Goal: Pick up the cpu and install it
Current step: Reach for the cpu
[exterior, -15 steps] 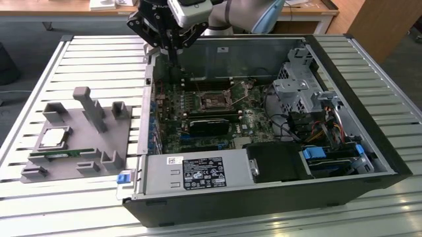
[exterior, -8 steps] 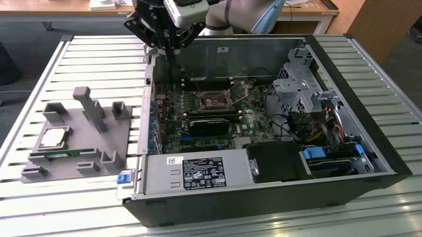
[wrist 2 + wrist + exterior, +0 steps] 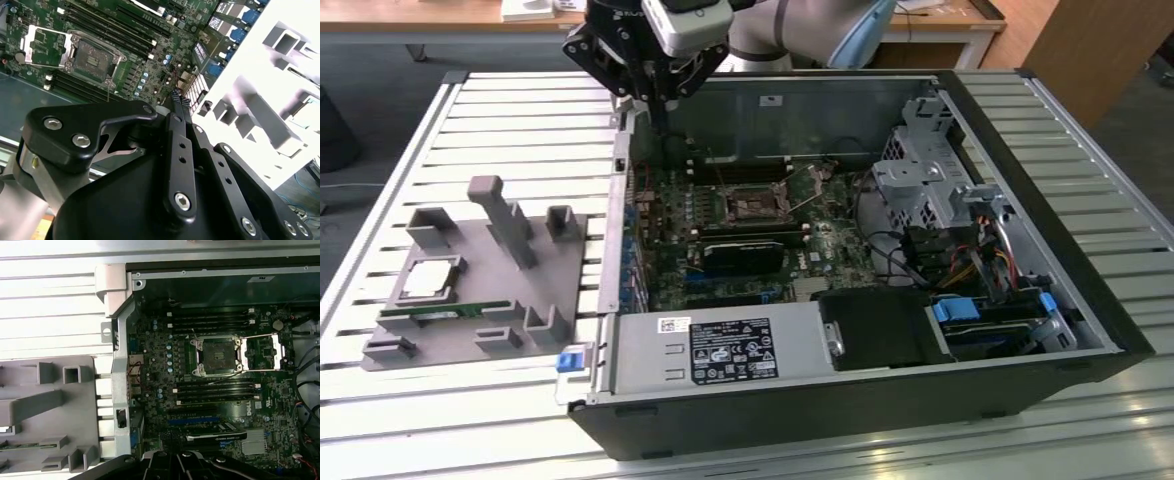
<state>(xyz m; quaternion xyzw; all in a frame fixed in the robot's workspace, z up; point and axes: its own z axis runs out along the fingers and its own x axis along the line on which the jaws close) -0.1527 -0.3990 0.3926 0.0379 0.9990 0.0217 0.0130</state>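
Currently tool (image 3: 178, 101) clenched, empty, above open case (image 3: 854, 415); cpu (image 3: 430, 280) on grey tray (image 3: 580, 265), slatted table (image 3: 494, 110).

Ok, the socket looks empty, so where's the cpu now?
The cpu lies on the grey fixture at the exterior view's left, outside the case, beside the green memory stick.

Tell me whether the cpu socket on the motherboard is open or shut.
Open: in the first wrist view the socket lies bare, its metal frame flipped to one side.
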